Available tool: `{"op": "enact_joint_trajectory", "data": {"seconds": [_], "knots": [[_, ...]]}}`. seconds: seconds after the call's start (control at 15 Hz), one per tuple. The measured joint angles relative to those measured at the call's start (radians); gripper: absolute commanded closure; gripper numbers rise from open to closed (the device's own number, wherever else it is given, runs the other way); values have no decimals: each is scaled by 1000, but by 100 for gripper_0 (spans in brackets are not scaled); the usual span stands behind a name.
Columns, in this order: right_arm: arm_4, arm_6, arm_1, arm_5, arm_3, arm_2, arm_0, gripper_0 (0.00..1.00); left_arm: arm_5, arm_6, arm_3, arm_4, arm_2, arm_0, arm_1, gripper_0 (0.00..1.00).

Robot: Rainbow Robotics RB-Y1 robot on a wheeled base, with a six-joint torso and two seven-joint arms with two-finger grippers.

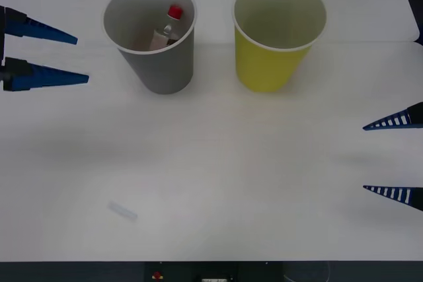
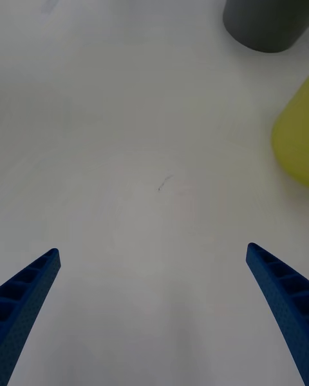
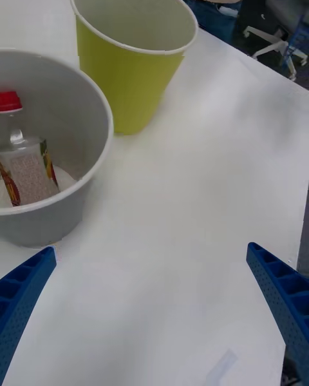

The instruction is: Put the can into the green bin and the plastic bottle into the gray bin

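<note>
On the near part of the white table top (image 1: 218, 176), at about seven o'clock from its middle, lies a small clear scrap of tape or film (image 1: 123, 211), flat and apart from everything else. At four o'clock the right gripper (image 1: 386, 157) hangs over bare table with its blue ribbed fingers (image 1: 390, 122) spread wide, holding nothing; its wrist view shows the same two fingers (image 2: 29, 289) parted over the surface. At ten o'clock the left gripper (image 1: 66, 59) hovers just beside the large gray paper-cup-shaped bin with a white rolled rim (image 1: 162, 64), its blue fingers (image 1: 49, 76) likewise apart and empty. Farther back the gray bin stands upright at eleven o'clock. Inside it the small clear plastic bottle with a red screw cap and orange-and-yellow label (image 1: 165, 30) leans against the inner wall, cap uppermost; the left wrist view shows the bottle (image 3: 22, 164) resting on the bin's floor. At one o'clock, near the gray bin but not touching it, stands a same-sized yellow paper cup with a white rim (image 1: 274, 57), upright.
</note>
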Motion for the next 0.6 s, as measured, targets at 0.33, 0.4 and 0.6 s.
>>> {"op": "enact_joint_trajectory", "data": {"seconds": [0.33,0.4,0.6], "knots": [[0,0,0,0,0,0,0,0,-1,-247,-81,5,138,269,-87,0],[0,0,0,0,0,0,0,0,-3,-274,-111,-20,162,311,-113,0],[0,0,0,0,0,0,0,0,-63,-294,-188,-113,216,382,-188,0]]}}
